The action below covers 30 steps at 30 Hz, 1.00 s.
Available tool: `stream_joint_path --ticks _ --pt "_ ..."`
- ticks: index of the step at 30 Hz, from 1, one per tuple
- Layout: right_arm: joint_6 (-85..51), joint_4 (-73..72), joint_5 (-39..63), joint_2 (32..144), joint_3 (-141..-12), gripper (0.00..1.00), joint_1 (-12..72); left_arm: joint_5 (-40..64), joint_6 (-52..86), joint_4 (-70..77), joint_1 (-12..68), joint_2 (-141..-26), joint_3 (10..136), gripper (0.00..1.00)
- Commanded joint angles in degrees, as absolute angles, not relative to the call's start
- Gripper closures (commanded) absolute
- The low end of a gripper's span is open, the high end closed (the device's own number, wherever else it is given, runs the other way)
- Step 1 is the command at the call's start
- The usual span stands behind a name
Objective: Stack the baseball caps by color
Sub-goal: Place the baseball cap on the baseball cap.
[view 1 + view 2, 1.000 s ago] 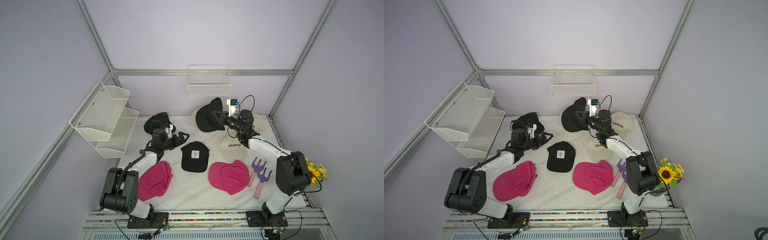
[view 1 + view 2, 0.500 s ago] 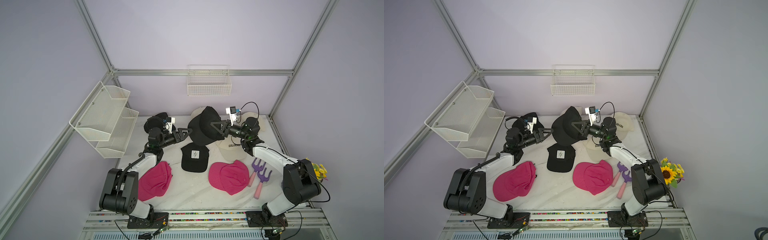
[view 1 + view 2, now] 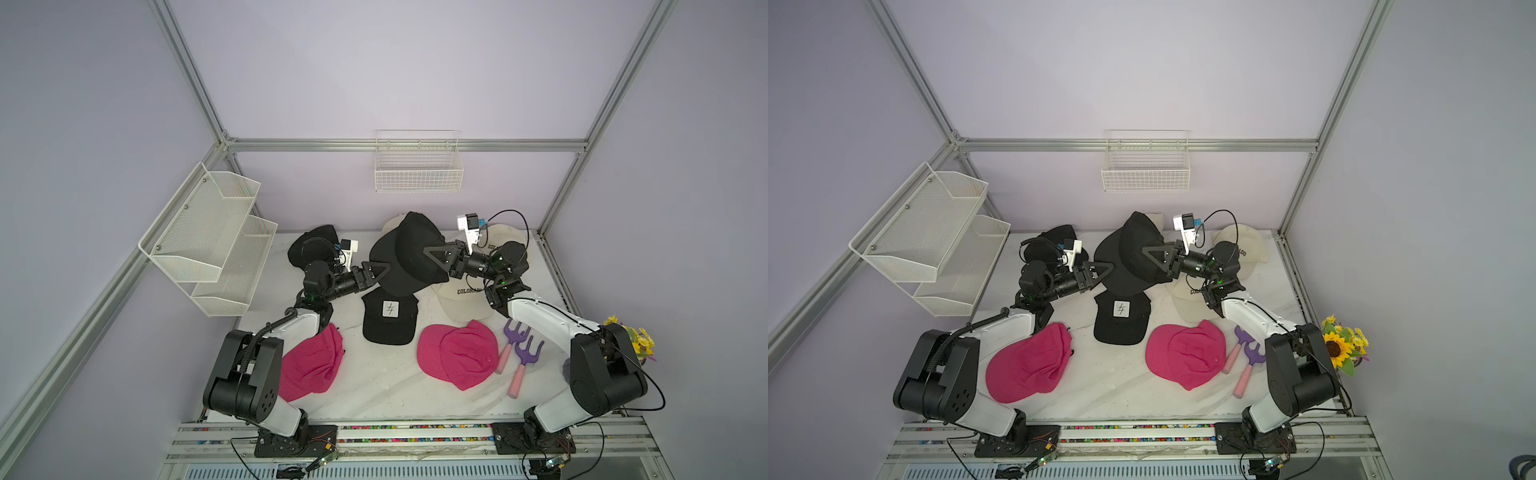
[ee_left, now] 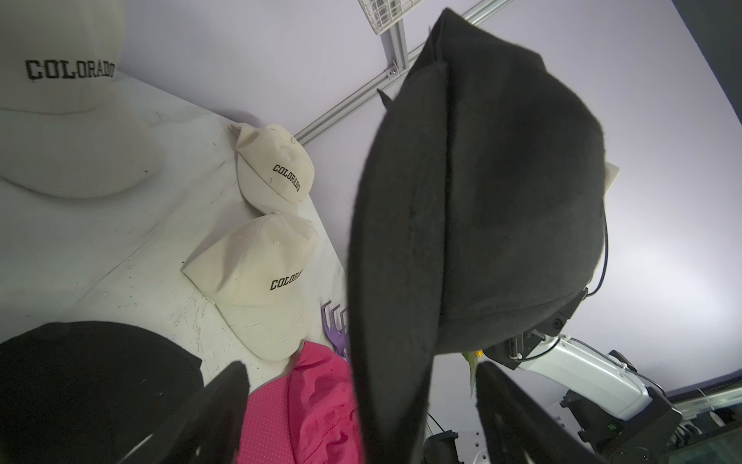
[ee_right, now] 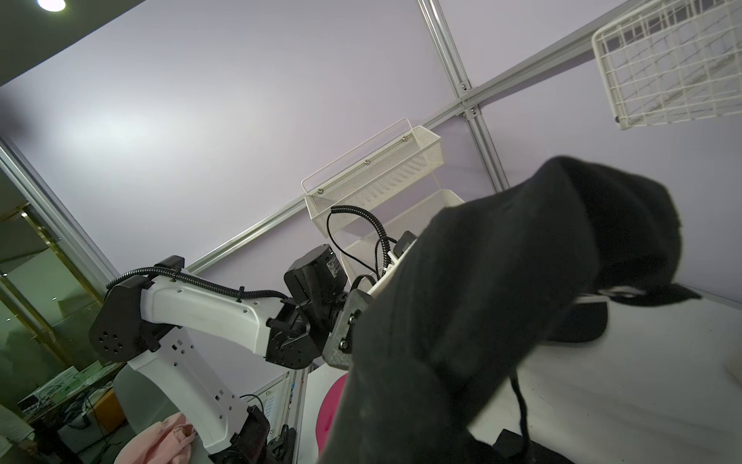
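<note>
My right gripper (image 3: 426, 251) is shut on a black baseball cap (image 3: 409, 253) and holds it in the air over the back middle of the table. My left gripper (image 4: 361, 367) is open, and the cap's brim (image 4: 393, 281) hangs between its fingers without touching them. A black cap with a white patch (image 3: 388, 318) lies flat below the held one. A third black cap (image 3: 313, 247) sits at the back left. Two pink caps (image 3: 313, 361) (image 3: 457, 353) lie near the front. Three cream COLORADO caps (image 4: 60, 100) (image 4: 277, 168) (image 4: 257, 281) lie at the back and right.
Two purple hand forks with pink handles (image 3: 519, 349) lie right of the right pink cap. A sunflower pot (image 3: 631, 345) stands at the table's right edge. A white mesh shelf (image 3: 208, 232) hangs on the left wall and a wire basket (image 3: 417, 166) on the back wall.
The right arm has carried the black cap toward the front and up to the middle. The left gripper has risen and reached right until its jaws straddle the brim, and they have narrowed slightly.
</note>
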<state>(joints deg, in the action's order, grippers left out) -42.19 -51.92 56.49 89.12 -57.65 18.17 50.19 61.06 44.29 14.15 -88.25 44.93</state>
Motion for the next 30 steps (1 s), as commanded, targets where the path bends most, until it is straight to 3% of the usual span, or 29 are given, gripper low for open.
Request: stream_joint_path --ticks 1,5,8,9,10,15,16,26,30 --pt "-43.6 -55.6 57.1 88.7 -57.4 1.00 18.5 52.0 60.9 48.2 16.3 -88.6 46.9 0.28" --pt "-39.7 -52.6 52.6 85.8 -55.3 1.00 18.5 51.9 60.9 48.4 16.3 -88.3 47.1 0.78" --pt "-36.7 -49.1 48.7 83.8 -53.8 1.00 18.4 51.8 59.2 45.3 16.3 -88.1 48.2 1.00" --pt "-36.3 -48.4 48.1 83.3 -53.4 1.00 18.3 51.8 58.4 43.5 16.3 -88.0 49.0 1.00" --pt "-36.2 -47.7 47.4 82.9 -53.0 0.88 18.0 51.9 57.7 42.0 16.3 -88.1 49.7 1.00" --pt "-38.6 -47.1 43.1 79.8 -48.9 0.12 12.7 54.4 54.4 37.4 15.5 -86.8 51.8 1.00" --pt "-38.6 -47.2 43.0 78.9 -47.8 0.03 11.0 55.2 54.0 36.6 15.2 -86.5 52.1 1.00" --pt "-38.9 -50.8 54.0 74.8 -42.8 0.03 7.7 61.5 54.2 34.2 14.5 -84.5 55.1 1.00" --pt "-40.5 -51.4 54.1 74.9 -42.6 0.03 7.7 62.5 56.6 38.3 14.8 -84.7 55.1 1.00"
